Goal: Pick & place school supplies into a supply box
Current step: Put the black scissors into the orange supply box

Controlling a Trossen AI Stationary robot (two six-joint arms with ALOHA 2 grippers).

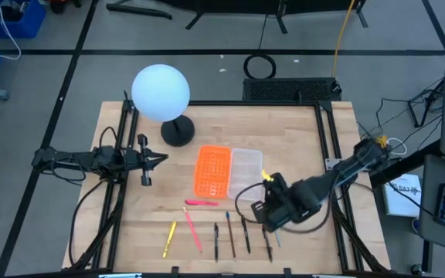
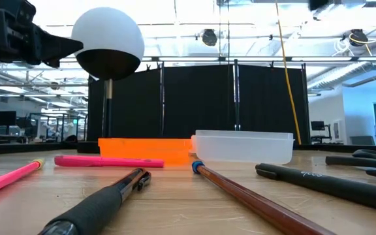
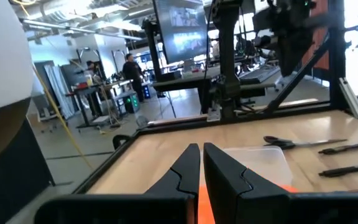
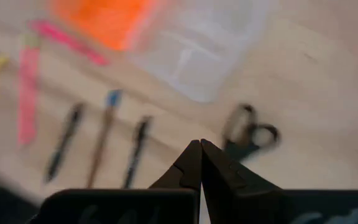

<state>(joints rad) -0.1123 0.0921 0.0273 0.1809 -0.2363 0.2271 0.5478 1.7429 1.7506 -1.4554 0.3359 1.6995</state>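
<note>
mostly the pens (image 1: 230, 235) lie in a row on the tabletop (image 1: 300, 139), long axes running toward the clear supply box (image 1: 246, 171). right claw (image 1: 273, 224) hovers above the scissors (image 4: 248, 134), fingers pressed together, empty. left claw (image 1: 163, 159) waits nearly closed.

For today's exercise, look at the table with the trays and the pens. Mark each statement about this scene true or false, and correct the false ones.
1. The clear supply box has pens in it. False: it holds nothing, and the pens lie on the table.
2. The orange tray sits right beside the clear supply box. True.
3. The right gripper holds the scissors. False: its jaws are shut on nothing, above the scissors on the table.
4. The left gripper is over the pens. False: it waits near the lamp, away from them.
5. A yellow pen lies at the left end of the row. True.
</note>
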